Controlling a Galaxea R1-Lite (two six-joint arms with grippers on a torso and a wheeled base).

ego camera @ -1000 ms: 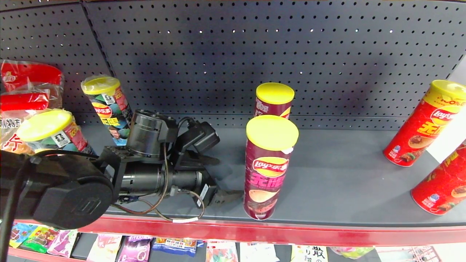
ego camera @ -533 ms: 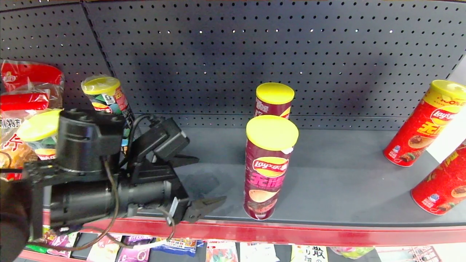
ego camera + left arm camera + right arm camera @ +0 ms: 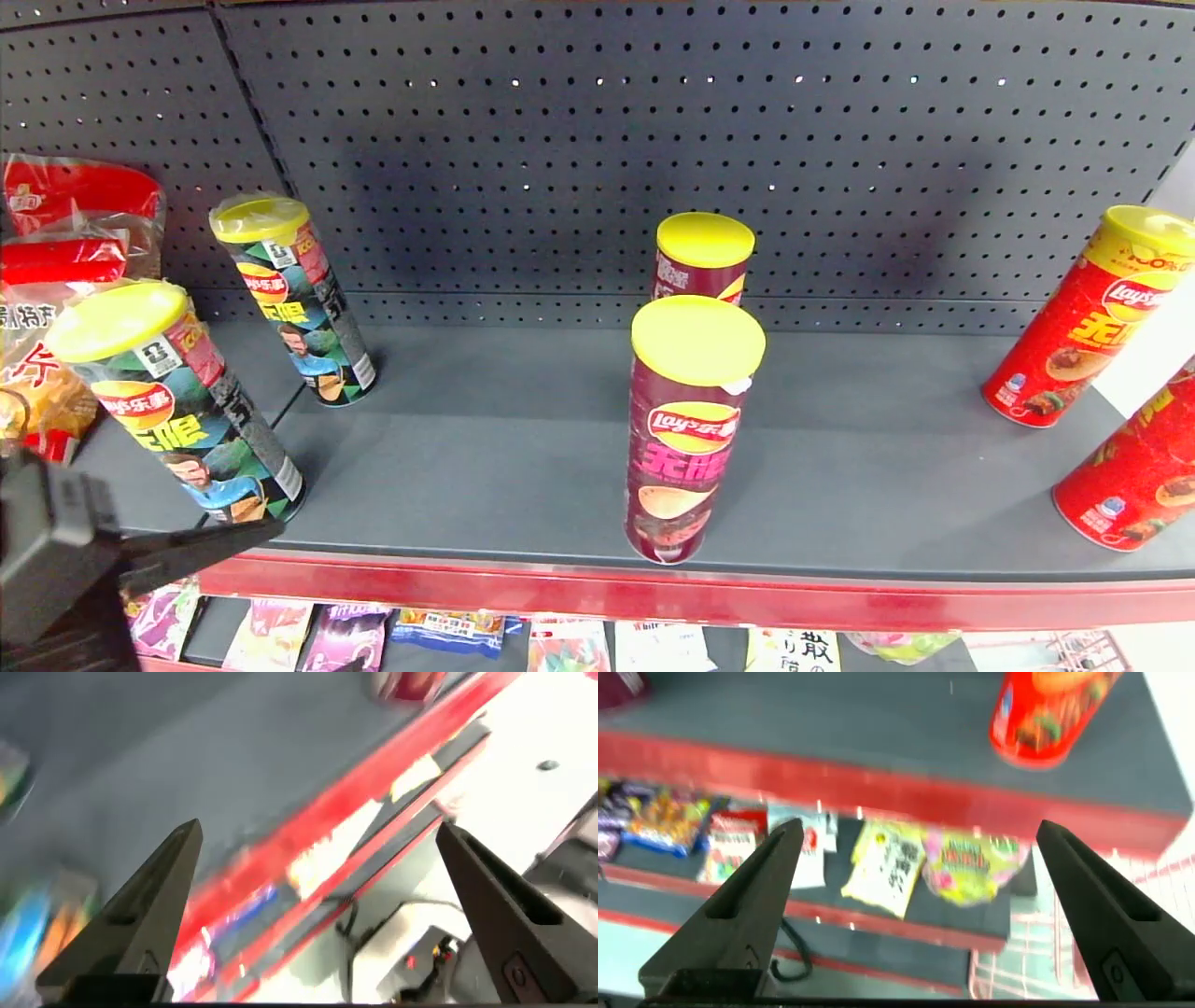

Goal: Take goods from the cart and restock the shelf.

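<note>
- The left gripper [image 3: 318, 829] hangs low at the far left, level with the shelf's [image 3: 504, 467] red front lip [image 3: 653, 593]. Its jaws are spread wide with nothing in them, and 1 dark tapered finger [image 3: 201, 543] points rightward, just beside the base of the front teal can [image 3: 177, 411].
- The front teal can and the rear teal can [image 3: 294, 299] are glossy cylinders with yellow plastic lids, next to crinkly snack bags [image 3: 56, 243].
- The front maroon can [image 3: 691, 429] stands upright mid-shelf near the lip, well apart from the left gripper. The rear maroon can [image 3: 705, 257] stands behind it, by the perforated back panel [image 3: 597, 140].
- 2 red cans [image 3: 1092, 317] stand at the right end of the matte grey shelf.
- The right gripper [image 3: 920, 826] is released and empty, held before the lip, with a red can beyond it.
</note>
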